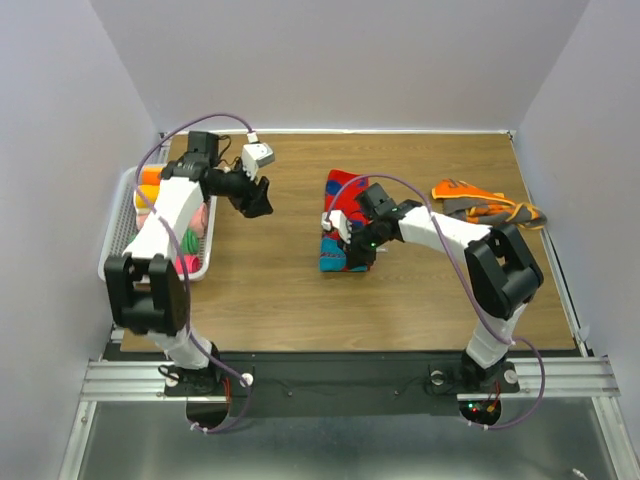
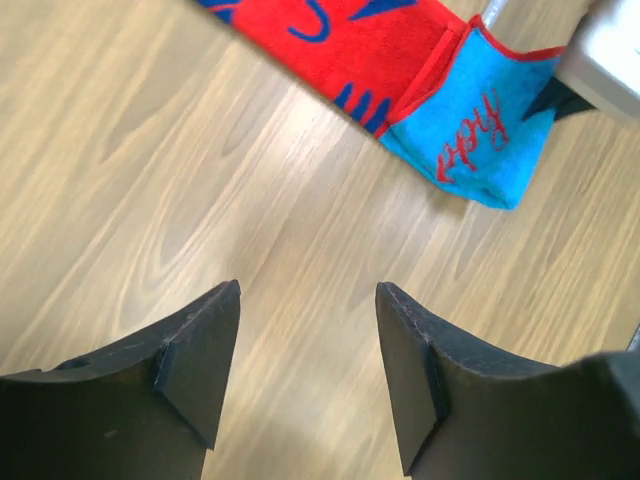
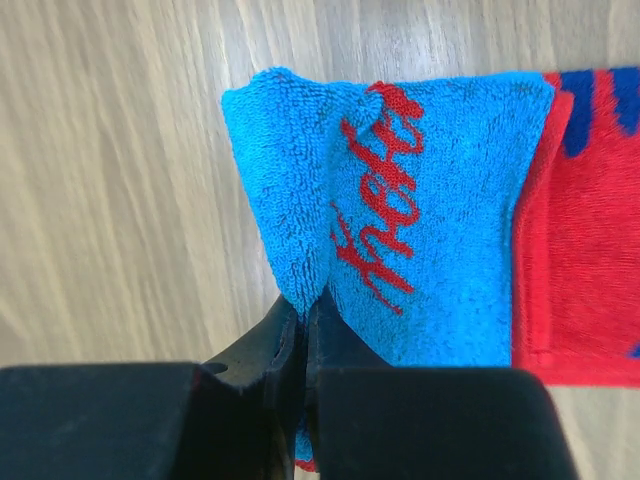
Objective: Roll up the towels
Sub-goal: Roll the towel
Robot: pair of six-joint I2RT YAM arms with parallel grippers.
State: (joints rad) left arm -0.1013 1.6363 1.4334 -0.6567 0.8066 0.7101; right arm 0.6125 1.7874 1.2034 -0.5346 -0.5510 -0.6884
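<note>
A red and blue towel (image 1: 338, 215) lies on the wooden table (image 1: 270, 300) near the middle. My right gripper (image 1: 358, 245) is shut on its near blue end, pinching a fold of the blue cloth (image 3: 300, 230) between the fingers. The towel also shows in the left wrist view (image 2: 400, 70). My left gripper (image 1: 257, 200) is open and empty, hovering over bare wood to the left of the towel; its fingers (image 2: 200, 360) are well apart. A second towel, orange and grey (image 1: 487, 203), lies crumpled at the far right.
A white basket (image 1: 116, 240) at the left edge holds several rolled towels in orange, pink and green. Grey walls enclose the table on three sides.
</note>
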